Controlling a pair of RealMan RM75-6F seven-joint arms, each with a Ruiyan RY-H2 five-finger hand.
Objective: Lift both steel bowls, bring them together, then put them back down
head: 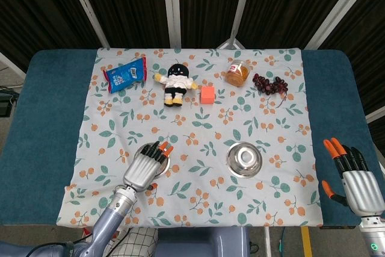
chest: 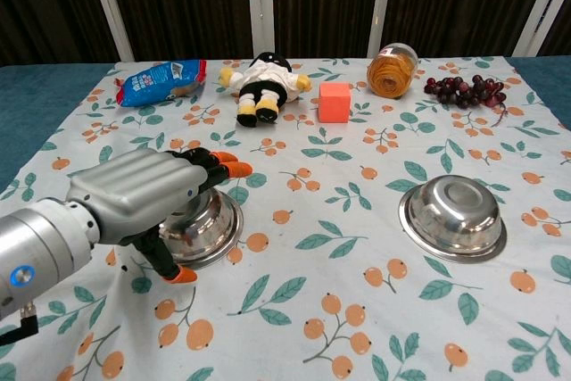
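On the flowery cloth (head: 198, 148) covering the blue counter (head: 42, 118), two steel bowls are sitting well apart. The left bowl (chest: 207, 225) is mostly hiding under the left hand (chest: 147, 194), which is reaching over it from above. Its fingers (chest: 219, 165) are stretching across the top of the bowl, and the thumb is pointing down at the near edge. The fingers are looking spread and not squeezing, but I cannot tell for sure if they are touching the rim. The bowl is sitting flat on the cloth, not lifted.

The right bowl (head: 243, 159) is lying alone with nothing near it. The right hand (head: 355, 182) is waiting far out at the counter's edge, with its fingers apart and holding nothing.

Things could go wrong from here. The bowl is shiny and slippery, so it might be sliding out if the fingers are only catching the thin rim. If the hand is pushing down too hard, the bowl might be tipping or skating away across the cloth. The cloth might also be bunching up under the thumb. The right hand is far from its bowl, so one bowl might be going up alone
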